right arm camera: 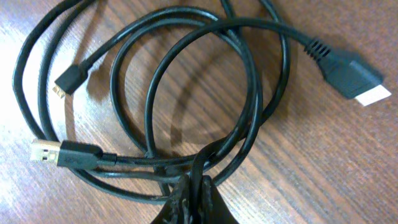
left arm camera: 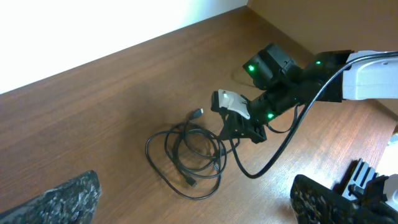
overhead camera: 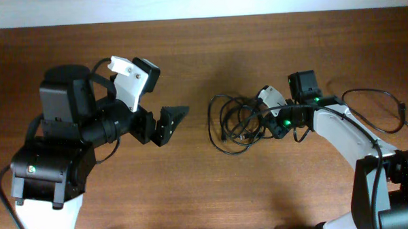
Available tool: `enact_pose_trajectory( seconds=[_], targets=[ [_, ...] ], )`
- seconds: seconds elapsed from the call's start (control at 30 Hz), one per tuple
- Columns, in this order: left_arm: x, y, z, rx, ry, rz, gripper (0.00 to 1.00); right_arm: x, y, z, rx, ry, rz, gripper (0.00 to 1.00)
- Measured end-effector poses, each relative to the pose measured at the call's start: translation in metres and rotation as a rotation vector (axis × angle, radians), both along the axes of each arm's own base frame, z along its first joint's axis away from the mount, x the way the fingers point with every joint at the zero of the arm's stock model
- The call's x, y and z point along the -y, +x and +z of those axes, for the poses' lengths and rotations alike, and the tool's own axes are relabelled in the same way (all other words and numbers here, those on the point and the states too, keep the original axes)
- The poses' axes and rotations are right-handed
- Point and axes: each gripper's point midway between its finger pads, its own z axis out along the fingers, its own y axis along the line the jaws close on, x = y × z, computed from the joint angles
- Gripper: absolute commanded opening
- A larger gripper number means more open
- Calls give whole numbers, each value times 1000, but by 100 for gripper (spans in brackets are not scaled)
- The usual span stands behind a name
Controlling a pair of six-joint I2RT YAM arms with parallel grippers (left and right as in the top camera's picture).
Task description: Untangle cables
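R gripper (right arm camera: pixel 193 190) was pinched shut on a few strands of the cables (overhead camera: pixel 233 121), a looped bunch on the table (overhead camera: pixel 206 189), center-right. L gripper (overhead camera: pixel 158 125) was spread wide, holding nothing, well apart from it.

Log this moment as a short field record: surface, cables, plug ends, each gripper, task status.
surface: wooden table
cables: black, one tangle of overlapping loops near the table's middle
plug ends: three show in the right wrist view: gold-tipped plug, small plug, wide plug
left gripper: open, empty, apart from the tangle
right gripper: shut on strands at the tangle's edge
status: not yet untangled
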Motion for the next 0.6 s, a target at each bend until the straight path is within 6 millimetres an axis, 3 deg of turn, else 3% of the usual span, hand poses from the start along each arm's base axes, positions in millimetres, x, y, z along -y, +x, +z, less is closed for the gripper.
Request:
enact_pose_trajectory(
  seconds=[0.13, 0.23, 0.3, 0.33, 0.5, 0.53, 0.6],
  targets=[
    [0, 0, 0, 0, 0, 0, 99, -4, 8, 10, -25, 49, -94, 4],
    [-3, 2, -2, 1, 14, 19, 99, -32, 43, 84, 40, 239, -94, 4],
    [-10, 7, -4, 6, 44, 62, 99, -37, 48, 117, 34, 279, -110, 4],
    [-13, 9, -6, 7, 56, 79, 99, -40, 52, 149, 55, 307, -114, 4],
    [-17, 11, -7, 9, 72, 101, 99, -45, 57, 267, 191, 373, -112, 4],
    [-17, 12, -7, 8, 75, 103, 99, -50, 56, 303, 257, 405, -104, 4],
    [-17, 13, -8, 6, 75, 102, 99, -65, 49, 349, 334, 457, -76, 4]
  ],
)
